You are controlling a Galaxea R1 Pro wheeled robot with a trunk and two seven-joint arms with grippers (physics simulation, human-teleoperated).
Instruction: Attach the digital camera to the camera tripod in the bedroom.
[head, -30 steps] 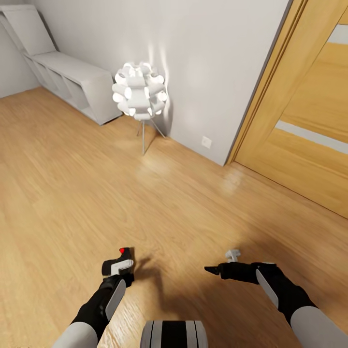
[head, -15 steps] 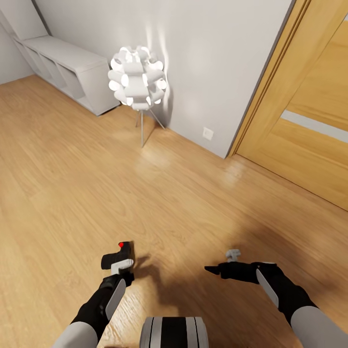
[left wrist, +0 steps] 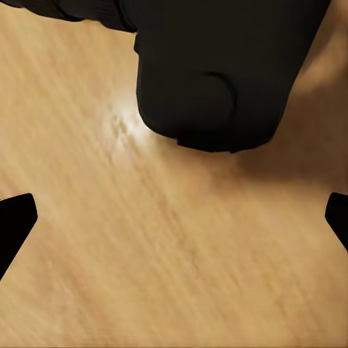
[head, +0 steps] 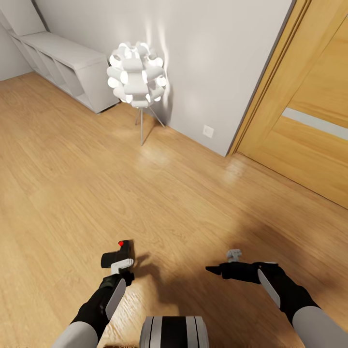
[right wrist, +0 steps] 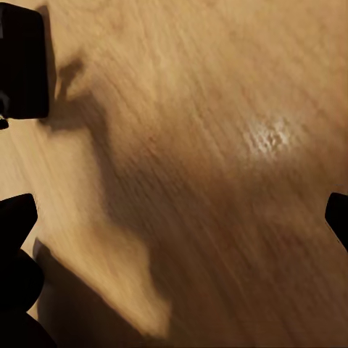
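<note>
Camera not yet in hand, tripod not yet reached.

The left gripper (head: 117, 261) is open and empty, just short of the digital camera (head: 118, 254), red dot up, at near left on the wood floor (head: 63, 193). The right gripper (head: 212, 268) holds nothing; whether its fingers are parted I cannot tell. Far ahead stands a white ball-cluster lamp (head: 136, 73) against the wall, a wooden door (head: 309, 125) to the right. Judged: pickup, transit and mounting remain.

Digital camera (head: 122, 253): small, boxy, black, tiny red dot on top face. Lying on light wood floor (head: 183, 203), near left of scene, at tip of left pincer (head: 118, 261). From left wrist, dark body (left wrist: 214, 69) with rounded bump, on floor.
</note>
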